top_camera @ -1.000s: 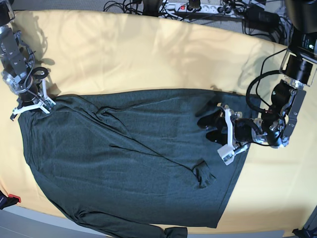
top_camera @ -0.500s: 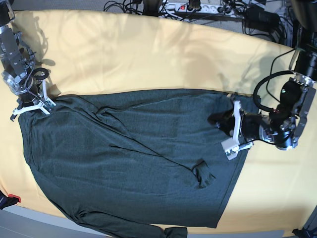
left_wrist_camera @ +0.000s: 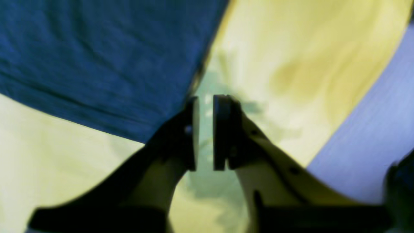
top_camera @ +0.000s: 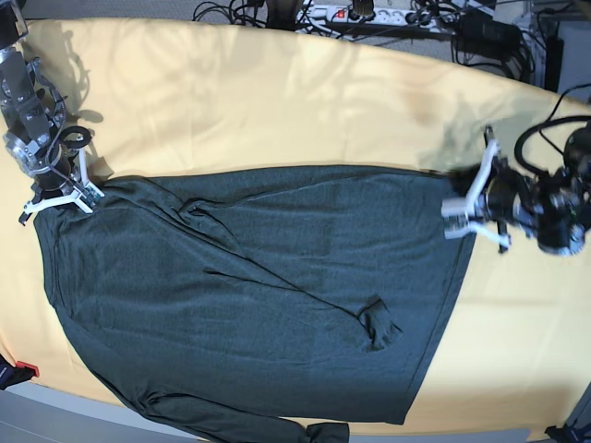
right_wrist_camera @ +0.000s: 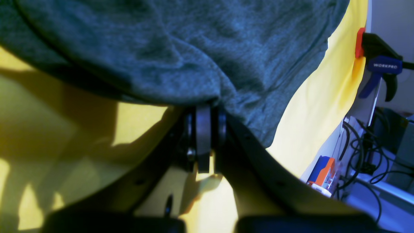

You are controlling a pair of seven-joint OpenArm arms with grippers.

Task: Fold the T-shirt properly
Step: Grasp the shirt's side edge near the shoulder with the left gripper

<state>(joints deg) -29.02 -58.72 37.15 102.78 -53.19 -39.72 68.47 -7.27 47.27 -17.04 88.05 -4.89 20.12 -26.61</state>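
yellow cloth (top_camera: 277, 101) | left gripper (left_wrist_camera: 205, 129) off T-shirt (top_camera: 249, 286), jaws slightly apart | right gripper (right_wrist_camera: 207, 137) pinching T-shirt

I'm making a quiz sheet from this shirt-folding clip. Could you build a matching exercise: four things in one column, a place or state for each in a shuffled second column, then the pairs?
Things:
1. T-shirt
2. left claw
3. right claw
4. blue-handled clamp

Places or states:
A. pinching the shirt's edge
B. fixed at the edge of the yellow tabletop
C. spread flat, one sleeve across the body
D. just off the shirt's corner, narrow gap, holding nothing

Pairs: 1-C, 2-D, 3-A, 4-B
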